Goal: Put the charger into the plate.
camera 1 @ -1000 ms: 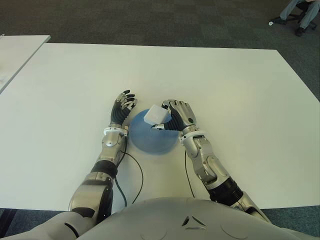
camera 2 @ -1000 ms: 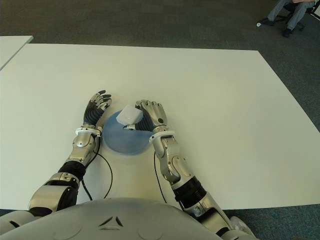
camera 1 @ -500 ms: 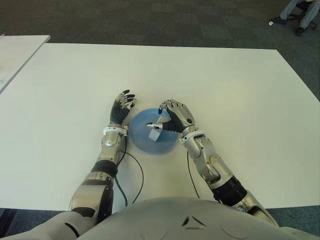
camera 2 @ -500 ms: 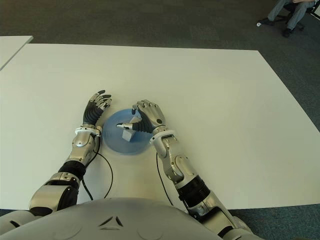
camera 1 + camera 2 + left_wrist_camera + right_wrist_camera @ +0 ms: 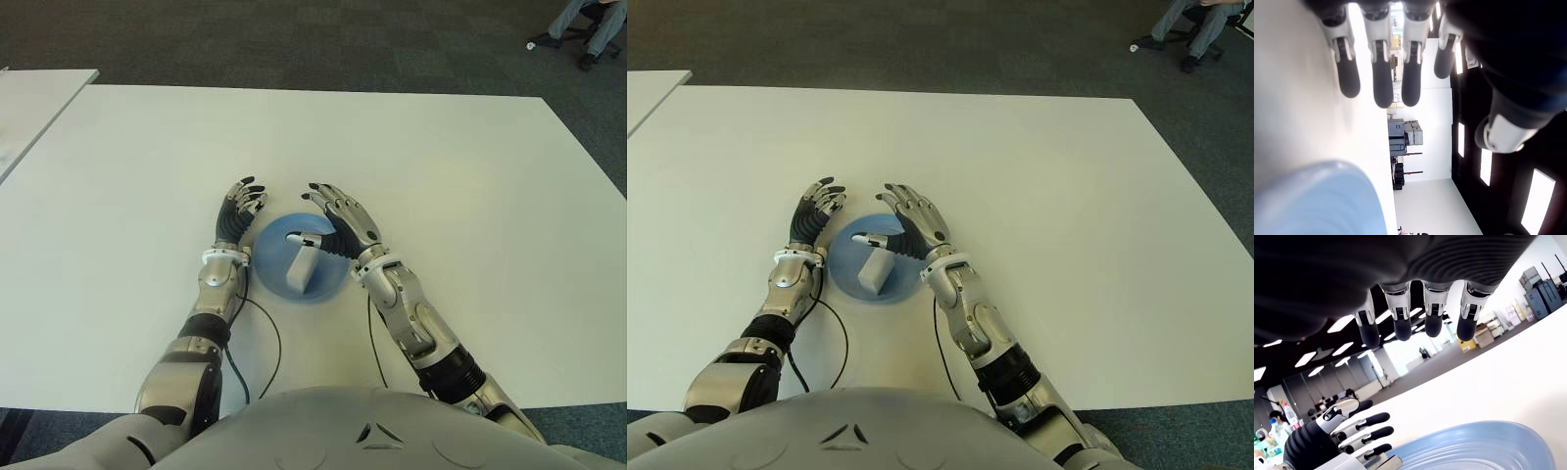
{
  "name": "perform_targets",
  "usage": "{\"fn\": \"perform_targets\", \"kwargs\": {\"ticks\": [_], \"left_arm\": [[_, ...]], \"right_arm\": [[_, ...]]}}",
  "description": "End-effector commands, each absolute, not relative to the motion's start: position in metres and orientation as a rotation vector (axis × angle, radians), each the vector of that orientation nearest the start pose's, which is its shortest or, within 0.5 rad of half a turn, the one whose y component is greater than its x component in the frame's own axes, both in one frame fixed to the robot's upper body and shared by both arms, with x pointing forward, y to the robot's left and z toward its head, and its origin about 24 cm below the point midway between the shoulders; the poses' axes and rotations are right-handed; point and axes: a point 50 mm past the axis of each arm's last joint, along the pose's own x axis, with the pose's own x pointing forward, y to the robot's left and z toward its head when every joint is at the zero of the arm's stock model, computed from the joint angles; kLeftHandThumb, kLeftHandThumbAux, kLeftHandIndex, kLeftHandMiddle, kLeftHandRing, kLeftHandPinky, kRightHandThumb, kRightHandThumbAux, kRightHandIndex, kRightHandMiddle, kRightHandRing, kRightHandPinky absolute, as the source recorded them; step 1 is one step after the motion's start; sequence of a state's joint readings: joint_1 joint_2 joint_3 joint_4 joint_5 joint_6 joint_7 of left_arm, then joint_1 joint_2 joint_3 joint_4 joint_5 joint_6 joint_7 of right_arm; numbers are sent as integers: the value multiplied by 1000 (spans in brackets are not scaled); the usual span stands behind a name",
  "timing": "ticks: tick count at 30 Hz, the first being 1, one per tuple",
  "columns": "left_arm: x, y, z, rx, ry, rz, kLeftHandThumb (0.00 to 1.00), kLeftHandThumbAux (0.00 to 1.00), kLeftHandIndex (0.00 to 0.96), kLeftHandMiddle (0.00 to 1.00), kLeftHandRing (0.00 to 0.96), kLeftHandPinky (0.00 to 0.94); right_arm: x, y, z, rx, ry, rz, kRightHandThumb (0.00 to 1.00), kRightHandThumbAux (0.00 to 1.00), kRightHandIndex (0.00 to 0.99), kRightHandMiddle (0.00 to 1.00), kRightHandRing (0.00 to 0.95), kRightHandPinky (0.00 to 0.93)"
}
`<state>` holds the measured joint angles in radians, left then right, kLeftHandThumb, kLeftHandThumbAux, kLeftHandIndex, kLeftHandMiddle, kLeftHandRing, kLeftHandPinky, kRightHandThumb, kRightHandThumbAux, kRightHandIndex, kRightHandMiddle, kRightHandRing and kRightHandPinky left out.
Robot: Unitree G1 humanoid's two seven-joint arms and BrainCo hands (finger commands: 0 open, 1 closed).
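Note:
The white charger (image 5: 302, 267) lies inside the blue plate (image 5: 269, 262) near the table's front middle. My right hand (image 5: 333, 217) hovers over the plate's right rim, open, fingers spread, thumb just above the charger and holding nothing. My left hand (image 5: 242, 207) shows at the plate's left edge, open with fingers extended. In the right wrist view the plate's rim (image 5: 1484, 443) appears below the spread fingers (image 5: 1400, 323), with the left hand (image 5: 1347, 431) beyond it.
The white table (image 5: 441, 176) spreads wide around the plate. A black cable (image 5: 260, 333) runs from the left wrist toward my body. A second white table (image 5: 29, 108) stands at the far left. A seated person's legs (image 5: 588, 24) show at the far right.
The right hand let go of the charger, which dropped from the fingers into the plate and now lies flat. The fingers opened and lifted. The left hand has not moved.

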<state>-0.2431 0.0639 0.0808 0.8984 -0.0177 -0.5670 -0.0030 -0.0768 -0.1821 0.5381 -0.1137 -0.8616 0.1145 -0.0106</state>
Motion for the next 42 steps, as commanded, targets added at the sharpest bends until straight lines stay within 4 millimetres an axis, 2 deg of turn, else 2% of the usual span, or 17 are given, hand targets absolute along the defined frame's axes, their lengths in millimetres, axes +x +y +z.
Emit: {"fn": "perform_targets", "kwargs": {"ticks": [1, 17, 22, 31, 35, 39, 42], "left_arm": [[244, 171, -65, 38, 231, 37, 0, 583, 192, 311, 311, 291], [243, 172, -65, 57, 232, 35, 0, 575, 205, 327, 324, 317], [242, 172, -65, 54, 244, 41, 0, 589, 199, 328, 325, 304], [239, 172, -64, 82, 229, 43, 0, 576, 203, 328, 325, 293], [238, 172, -63, 73, 217, 48, 0, 573, 196, 313, 308, 268], [239, 170, -63, 68, 207, 47, 0, 564, 186, 299, 292, 261], [240, 170, -63, 71, 208, 41, 0, 554, 182, 295, 292, 279]], "right_arm": [[235, -58, 58, -1000, -274, 396, 364, 82, 0, 0, 0, 0], [234, -60, 61, -955, -310, 367, 359, 72, 0, 0, 0, 0], [235, -62, 62, -923, -333, 344, 315, 78, 0, 0, 0, 0], [242, -67, 63, -838, -363, 248, 205, 154, 0, 0, 0, 0], [263, -84, 62, -765, -329, 164, 174, 201, 0, 0, 0, 0], [271, -91, 59, -692, -296, 133, 154, 263, 0, 0, 0, 0], [275, -99, 54, -557, -249, 110, 143, 319, 0, 0, 0, 0]]}}
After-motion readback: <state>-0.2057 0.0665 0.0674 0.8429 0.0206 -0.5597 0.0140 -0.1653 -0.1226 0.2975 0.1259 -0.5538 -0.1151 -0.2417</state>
